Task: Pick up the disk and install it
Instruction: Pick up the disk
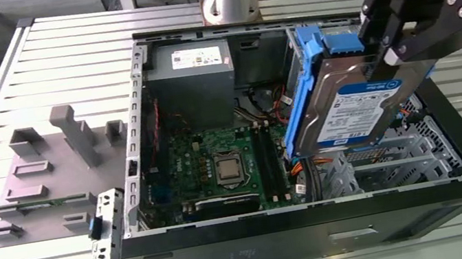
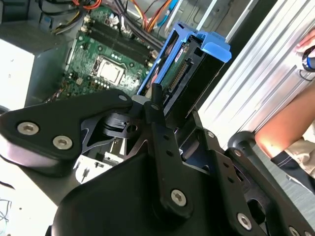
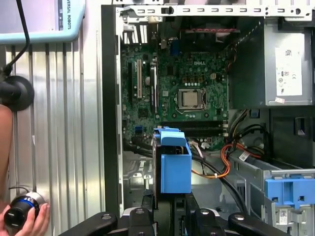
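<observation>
the gripper (image 1: 393, 54) was clamped on one end of the disk (image 1: 353, 110), jaws closed against its silver body. the disk hung tilted above the open computer case (image 1: 323, 240), clear of the drive cage (image 1: 386, 167) and over the edge of the motherboard (image 1: 217, 159).

risks judged:
- the hold was on one end only, so the hanging weight could make the disk slip or swing.
- the tilt could jam its blue rails on the cage on descent.
- the orange cables (image 3: 231, 147) lay close below and could snag.
- a person's hand (image 3: 24, 219) rested on the table beside the case, within the arm's reach.
</observation>
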